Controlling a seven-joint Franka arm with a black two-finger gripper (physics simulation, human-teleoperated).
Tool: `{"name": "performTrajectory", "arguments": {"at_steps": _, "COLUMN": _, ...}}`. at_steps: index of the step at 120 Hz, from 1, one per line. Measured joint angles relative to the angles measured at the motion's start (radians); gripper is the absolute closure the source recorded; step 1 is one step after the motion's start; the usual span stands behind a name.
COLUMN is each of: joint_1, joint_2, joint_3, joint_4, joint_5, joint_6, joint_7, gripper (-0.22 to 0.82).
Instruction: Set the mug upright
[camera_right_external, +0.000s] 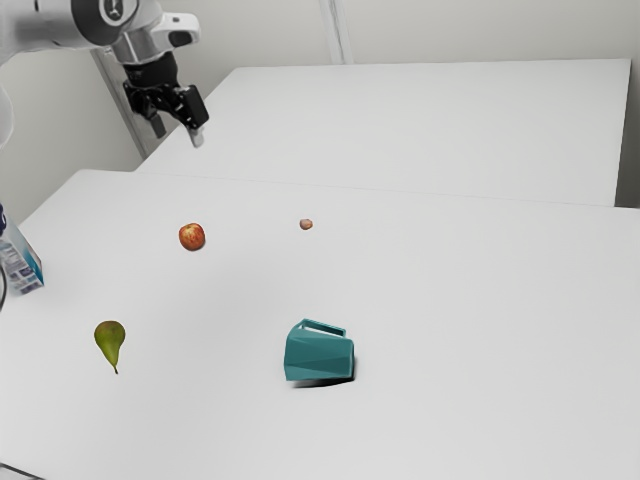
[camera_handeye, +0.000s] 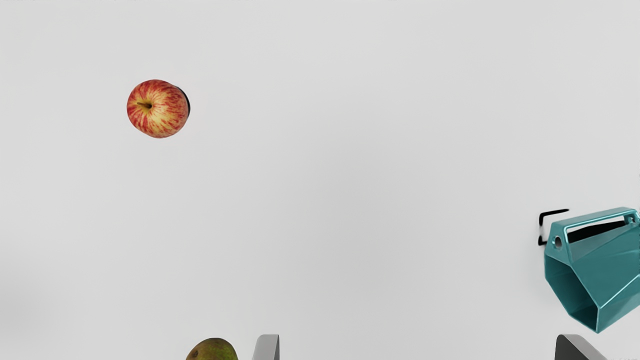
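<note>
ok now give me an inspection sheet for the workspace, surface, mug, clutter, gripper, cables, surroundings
Surface: white table, plain; soft shading near the things.
Job's things: teal mug lying on its side, handle uppermost, mouth toward the exterior view's left; not yet upright.
Clutter: red-yellow apple, green pear, small brownish thing I can't identify, carton at the exterior view's left edge; none touches the mug.
Gripper: open, raised above the table, nothing between its fingers.
Cables: thin dark line in the exterior view's lower left corner; can't tell if it is a cable.
Surroundings: pale wall, another white surface beyond the table.
</note>
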Motion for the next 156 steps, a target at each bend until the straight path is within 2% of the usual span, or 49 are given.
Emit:
{"name": "performTrajectory", "arguments": {"at_steps": 13, "joint_1": 0.0, "joint_2": -0.021, "joint_3": 0.0, "joint_4": -0.04, "joint_5": -0.017, "joint_6": 0.006, "joint_7": 0.014, "gripper": 0.0}}
{"name": "performTrajectory", "arguments": {"at_steps": 35, "joint_1": -0.008, "joint_2": -0.11, "joint_3": 0.044, "joint_4": -0.267, "joint_5": -0.154, "joint_6": 0.018, "joint_7": 0.024, "gripper": 0.0}}
{"name": "performTrajectory", "arguments": {"at_steps": 49, "joint_1": -0.021, "joint_2": -0.119, "joint_3": 0.125, "joint_4": -0.398, "joint_5": -0.315, "joint_6": 0.014, "joint_7": 0.029, "gripper": 0.0}}
{"name": "performTrajectory", "arguments": {"at_steps": 61, "joint_1": -0.087, "joint_2": -0.137, "joint_3": 0.262, "joint_4": -0.531, "joint_5": -0.448, "joint_6": 0.014, "joint_7": 0.033, "gripper": 0.0}}
{"name": "performTrajectory", "arguments": {"at_steps": 70, "joint_1": -0.082, "joint_2": -0.154, "joint_3": 0.299, "joint_4": -0.62, "joint_5": -0.53, "joint_6": 0.017, "joint_7": 0.036, "gripper": 0.0}}
{"name": "performTrajectory", "arguments": {"at_steps": 92, "joint_1": -0.033, "joint_2": -0.136, "joint_3": 0.307, "joint_4": -0.744, "joint_5": -0.678, "joint_6": 0.064, "joint_7": 0.047, "gripper": 0.01}}
{"name": "performTrajectory", "arguments": {"at_steps": 118, "joint_1": -0.179, "joint_2": -0.094, "joint_3": 0.302, "joint_4": -0.831, "joint_5": -0.799, "joint_6": 0.145, "joint_7": 0.106, "gripper": 0.01}}
{"name": "performTrajectory", "arguments": {"at_steps": 156, "joint_1": -0.179, "joint_2": -0.029, "joint_3": 0.291, "joint_4": -0.89, "joint_5": -0.902, "joint_6": 0.245, "joint_7": 0.25, "gripper": 0.01}}
